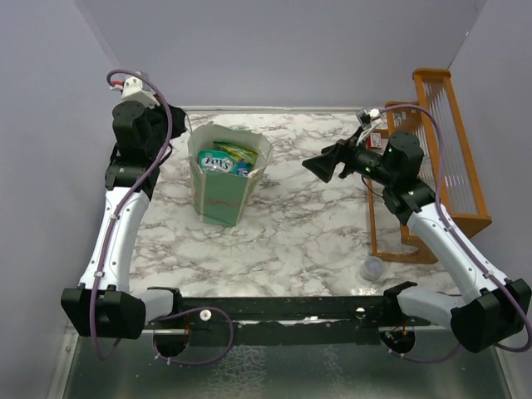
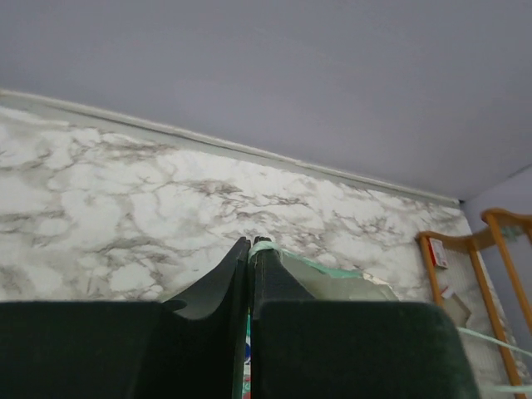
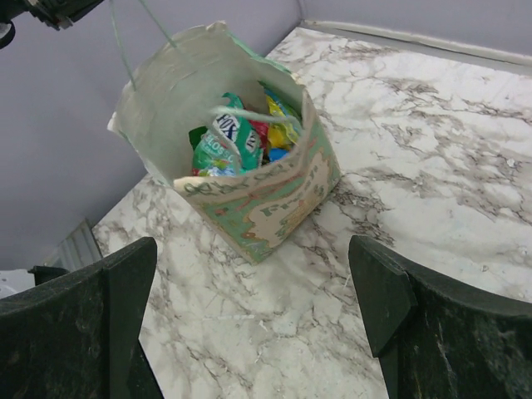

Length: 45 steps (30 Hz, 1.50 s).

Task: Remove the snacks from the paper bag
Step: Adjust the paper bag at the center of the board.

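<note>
Several shiny snacks in paper bag

An orange wooden rack stands on the marble table, a small cup beside it.

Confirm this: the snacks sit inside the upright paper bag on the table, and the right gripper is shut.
Not quite. The right gripper is open, not shut: the right wrist view shows its fingers spread wide apart. The rest holds: the snacks sit inside the upright paper bag on the table.
</note>
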Each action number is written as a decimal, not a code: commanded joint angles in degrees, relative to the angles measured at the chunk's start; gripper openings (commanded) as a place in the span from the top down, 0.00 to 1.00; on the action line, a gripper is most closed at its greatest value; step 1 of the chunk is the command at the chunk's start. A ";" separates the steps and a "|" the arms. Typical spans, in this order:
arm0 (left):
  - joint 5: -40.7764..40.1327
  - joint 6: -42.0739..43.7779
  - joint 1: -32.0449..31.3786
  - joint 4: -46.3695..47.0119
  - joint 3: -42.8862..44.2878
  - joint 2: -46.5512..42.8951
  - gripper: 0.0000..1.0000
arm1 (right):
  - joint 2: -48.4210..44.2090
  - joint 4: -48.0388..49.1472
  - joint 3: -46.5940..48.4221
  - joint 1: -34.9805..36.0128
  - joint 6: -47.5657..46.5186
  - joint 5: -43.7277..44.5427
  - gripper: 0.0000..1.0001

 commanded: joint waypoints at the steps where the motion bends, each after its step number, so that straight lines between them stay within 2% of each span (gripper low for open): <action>1: 18.49 2.87 0.34 16.11 1.56 -1.26 1.00 | 1.28 -0.35 3.46 -0.30 -0.96 -6.60 0.01; 7: 26.42 2.24 0.33 21.45 1.86 -0.24 1.00 | 4.31 -1.09 4.86 1.57 -0.56 -10.13 0.01; 10: 23.00 3.29 0.32 18.39 6.19 1.32 1.00 | 5.45 -1.07 5.16 2.76 -0.16 -10.01 0.01; 15: 11.09 7.84 0.44 5.12 15.57 4.77 1.00 | 6.65 -1.68 5.66 4.31 0.02 -9.97 0.01; 20: 11.23 10.40 1.06 1.65 21.21 7.50 1.00 | 7.50 -1.34 5.01 5.42 0.52 -9.71 0.01; 24: 19.64 9.73 1.22 3.27 21.87 9.31 1.00 | 8.01 -0.96 4.52 5.97 0.84 -9.84 0.01; 30: 39.66 3.58 1.21 12.91 19.34 11.66 1.00 | 8.50 -1.16 4.64 6.62 0.71 -9.55 0.01; 32: 43.35 0.61 1.01 16.50 18.51 12.24 1.00 | 8.74 -0.91 4.76 6.91 0.76 -9.40 0.01; 35: 45.57 -1.46 -0.17 19.96 15.76 11.92 1.00 | 9.38 -1.01 5.15 7.35 0.60 -8.50 0.00; 39: 45.67 -0.69 -2.91 20.06 12.81 10.82 1.00 | 11.59 -2.55 6.62 8.15 -0.83 -7.16 0.03; 45: 45.35 4.31 -8.96 17.52 8.14 7.62 1.00 | 15.13 -7.95 10.37 12.46 -5.26 -2.39 0.09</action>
